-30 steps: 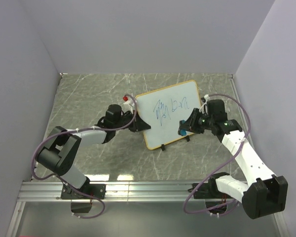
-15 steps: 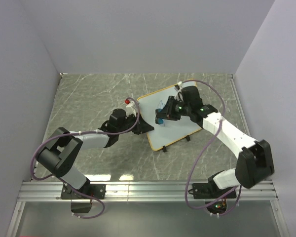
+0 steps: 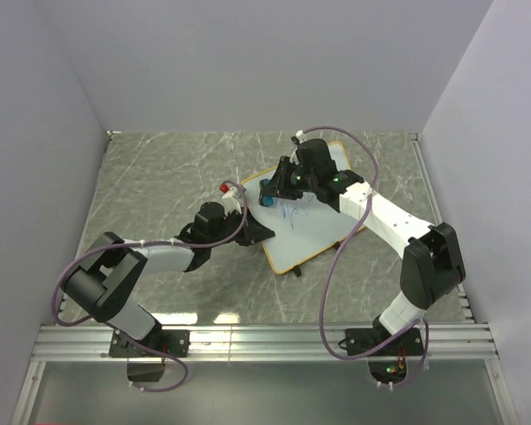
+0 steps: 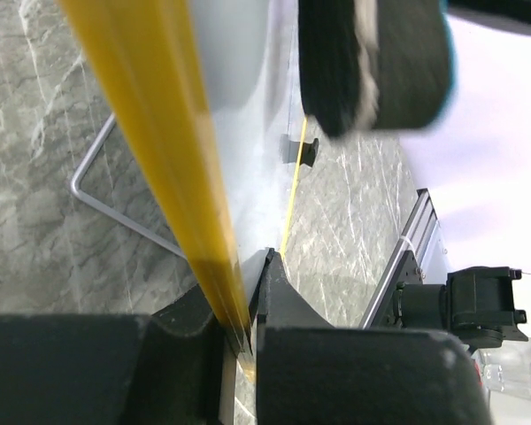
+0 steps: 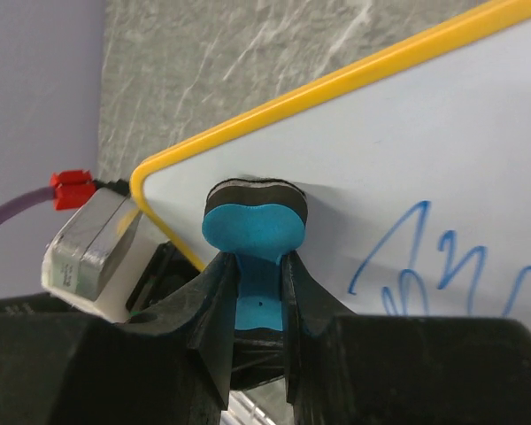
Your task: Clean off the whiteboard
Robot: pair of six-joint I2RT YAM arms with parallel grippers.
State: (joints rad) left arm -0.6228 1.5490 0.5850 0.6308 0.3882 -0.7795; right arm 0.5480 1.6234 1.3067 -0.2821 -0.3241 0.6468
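The whiteboard (image 3: 308,237), white with a yellow-orange frame, stands tilted mid-table. Blue scribbles (image 3: 294,211) show near its middle, partly hidden by my right arm. My left gripper (image 3: 253,232) is shut on the board's left frame edge; in the left wrist view the yellow frame (image 4: 159,133) runs down between the jaws (image 4: 244,297). My right gripper (image 3: 271,189) is shut on the small blue eraser (image 3: 266,193). In the right wrist view the eraser (image 5: 252,223) presses on the board (image 5: 407,150) close to its rounded corner, left of the blue writing (image 5: 442,270).
Grey marble table top (image 3: 159,177) with lilac walls on three sides. An aluminium rail (image 3: 265,336) runs along the near edge. Purple cables loop off both arms. A black foot (image 3: 294,268) of the board sits at its near corner.
My right arm swept the eraser from beside the board's right edge across the face to its upper left corner. The board turned a little. The left gripper kept its hold.
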